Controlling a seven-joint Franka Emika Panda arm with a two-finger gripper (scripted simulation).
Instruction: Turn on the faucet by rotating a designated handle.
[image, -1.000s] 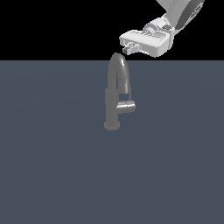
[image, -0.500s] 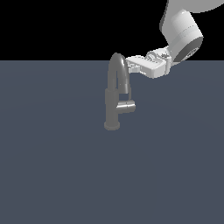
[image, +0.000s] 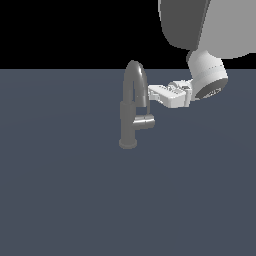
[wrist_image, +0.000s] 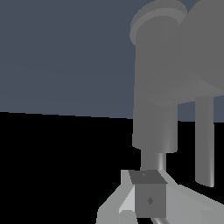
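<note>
Dark slate bench (image: 60, 200) under a black backdrop: your approach step, the handle not yet touched.

The faucet (image: 131, 107) stands near mid-bench, its stubby handle (image: 144, 121) pointing toward 3 o'clock in the exterior view. Your hand (image: 151, 91) sits at about 1 o'clock from that handle, just beside the arched spout and above the handle. You cannot tell from either view whether its fingers are apart or together. Next, I judge, you must drop to the handle's level, then push it round.
</note>
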